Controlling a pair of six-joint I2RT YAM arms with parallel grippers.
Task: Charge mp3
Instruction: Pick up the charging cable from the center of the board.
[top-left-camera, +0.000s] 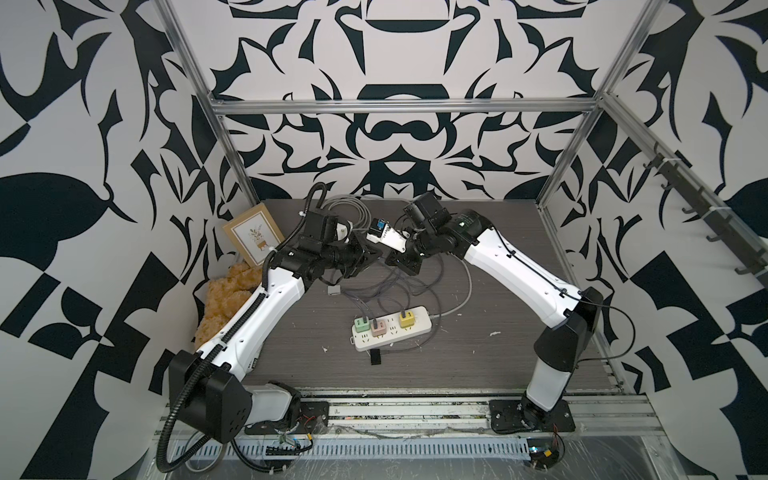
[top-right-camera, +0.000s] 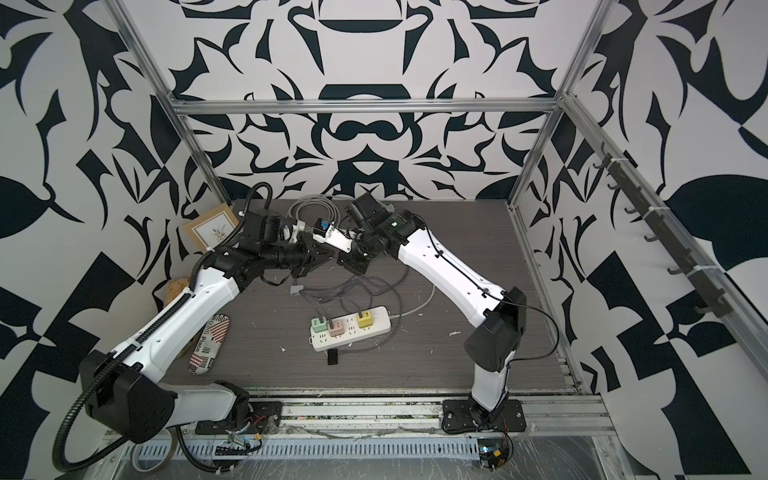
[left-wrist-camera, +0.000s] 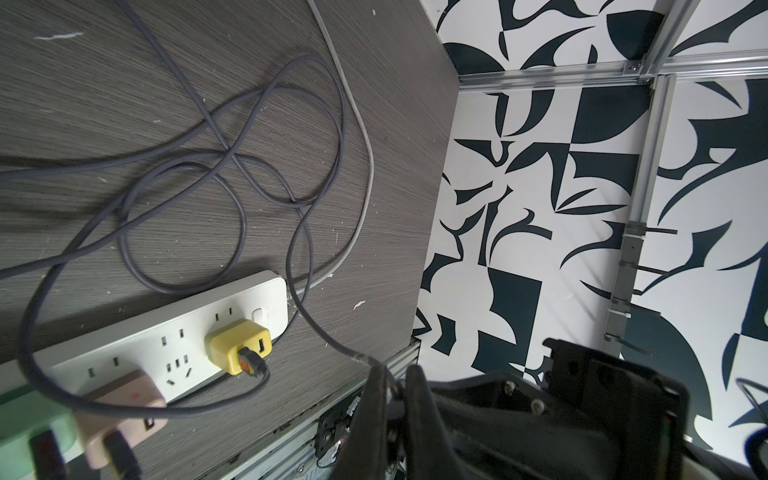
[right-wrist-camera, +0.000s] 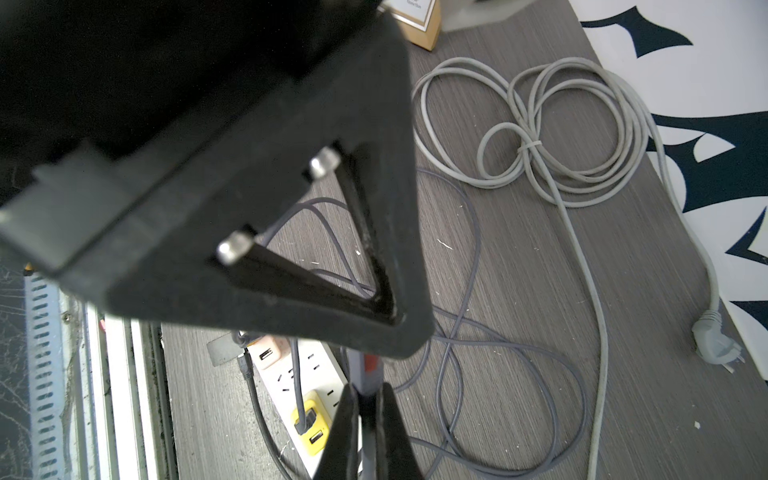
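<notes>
Pinching a grey cable (left-wrist-camera: 328, 337), the left gripper (left-wrist-camera: 395, 370) is holding shut. The right gripper (right-wrist-camera: 368, 390) is flanking the plug (right-wrist-camera: 366, 374); whether it is gripping, I cannot tell.

We see the tiny bright-blue square on the right arm's wrist camera mount in both top views, far back over the grey wood-grain bench (top-left-camera: 498, 332), just beside a coiled pale-grey cable (top-left-camera: 349, 208).

Tangled grey cables (top-left-camera: 409, 286) and power strip (top-left-camera: 390, 328) mid-table; bare tabletop (top-left-camera: 498, 357) along the right side
</notes>
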